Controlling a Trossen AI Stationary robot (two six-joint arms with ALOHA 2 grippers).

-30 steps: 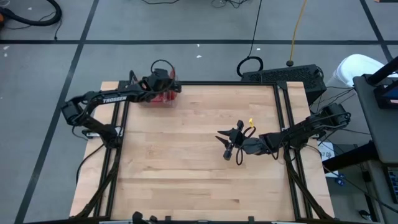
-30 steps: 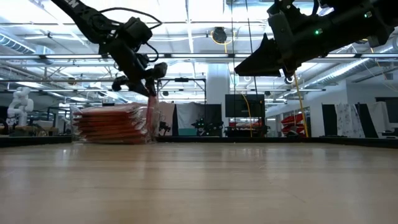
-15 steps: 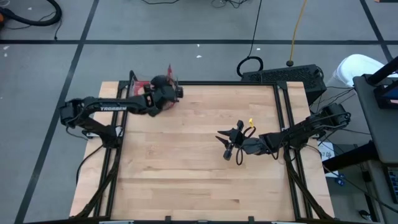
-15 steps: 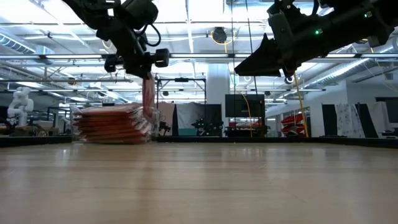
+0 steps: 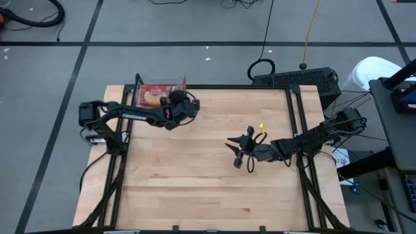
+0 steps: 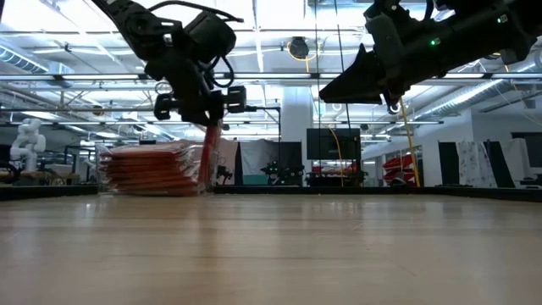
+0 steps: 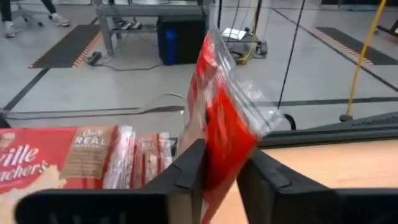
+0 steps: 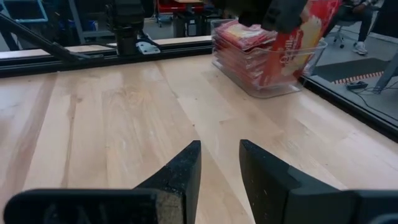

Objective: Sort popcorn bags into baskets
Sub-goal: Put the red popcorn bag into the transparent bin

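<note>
The bags (image 5: 154, 95) are red with a yellow-cream popcorn picture and white lettering. The bag (image 7: 219, 118) in the black left hand (image 7: 219, 177) is red with a clear edge. The bin (image 8: 273, 71) is clear. The table (image 5: 208, 175) is pale wood with black rails. The right hand (image 8: 219, 163) is black.

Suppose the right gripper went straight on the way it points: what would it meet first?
Mostly bare table; the right gripper points roughly toward the clear bin of popcorn bags, probably reaching that first.
</note>
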